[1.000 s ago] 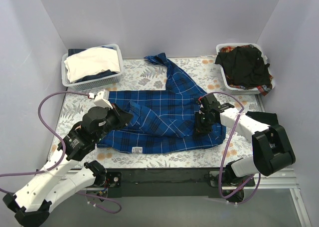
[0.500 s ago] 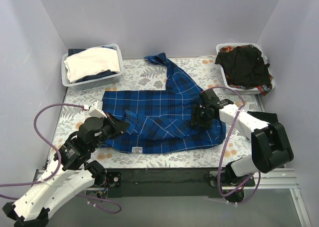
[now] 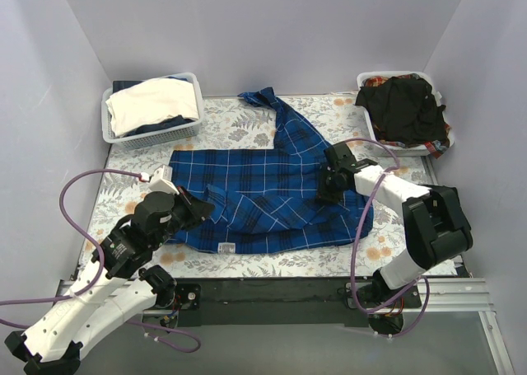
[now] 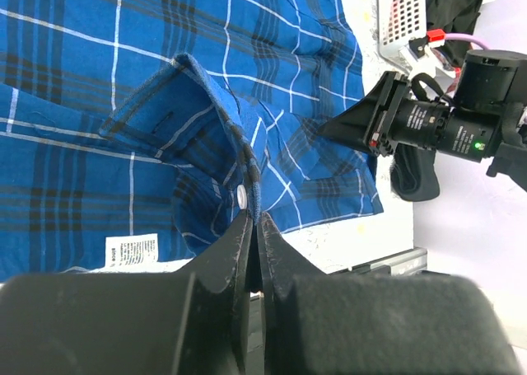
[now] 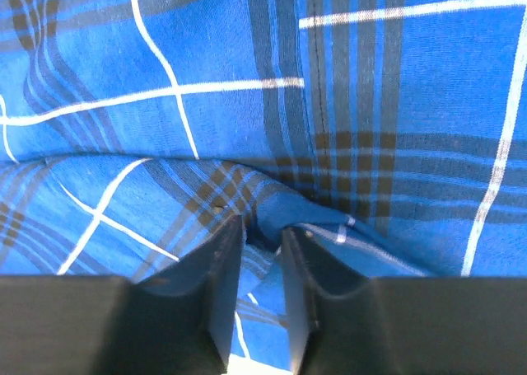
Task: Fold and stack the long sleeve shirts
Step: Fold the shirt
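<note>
Hazard: both holds are thin pinches of soft cloth; a pull could slip one free, or drag a lower layer along and skew the fold.
Left claw [image 4: 255, 223]: pressed together on the sleeve cuff of the plaid shirt [image 4: 82, 78], lower left of the overhead view.
Right claw [image 5: 262, 236]: narrowed to a slit, pinching a raised ridge of that shirt, centre right.
Shirt: spread across the middle of the tabletop [image 3: 239, 124], one sleeve reaching toward the top.
Black shirt [image 3: 403, 107]: heaped in a basket [image 3: 372, 133], upper right.
</note>
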Controlling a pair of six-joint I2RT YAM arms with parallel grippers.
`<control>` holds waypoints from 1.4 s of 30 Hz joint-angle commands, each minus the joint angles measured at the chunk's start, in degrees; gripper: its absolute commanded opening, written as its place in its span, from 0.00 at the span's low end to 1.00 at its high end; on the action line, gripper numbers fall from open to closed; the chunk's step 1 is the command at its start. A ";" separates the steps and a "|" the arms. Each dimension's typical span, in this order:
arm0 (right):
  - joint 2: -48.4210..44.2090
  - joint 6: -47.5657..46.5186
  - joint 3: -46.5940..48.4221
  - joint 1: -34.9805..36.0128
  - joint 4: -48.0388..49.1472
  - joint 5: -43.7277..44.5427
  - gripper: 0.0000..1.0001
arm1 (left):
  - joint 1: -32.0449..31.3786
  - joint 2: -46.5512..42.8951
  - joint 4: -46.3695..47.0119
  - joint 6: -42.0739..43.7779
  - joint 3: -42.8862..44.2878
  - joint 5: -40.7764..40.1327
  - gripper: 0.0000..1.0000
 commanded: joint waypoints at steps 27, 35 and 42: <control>-9.25 1.00 -10.28 -8.20 3.02 3.28 0.01 | -0.07 15.65 3.89 0.66 -2.56 -4.96 0.69; -10.13 0.12 -12.65 -8.20 2.93 2.05 0.01 | 0.02 23.56 3.44 0.65 2.89 -5.94 0.88; -10.83 -0.58 -14.58 -8.20 2.85 2.22 0.01 | 1.07 47.80 3.72 -1.73 15.07 -0.67 0.77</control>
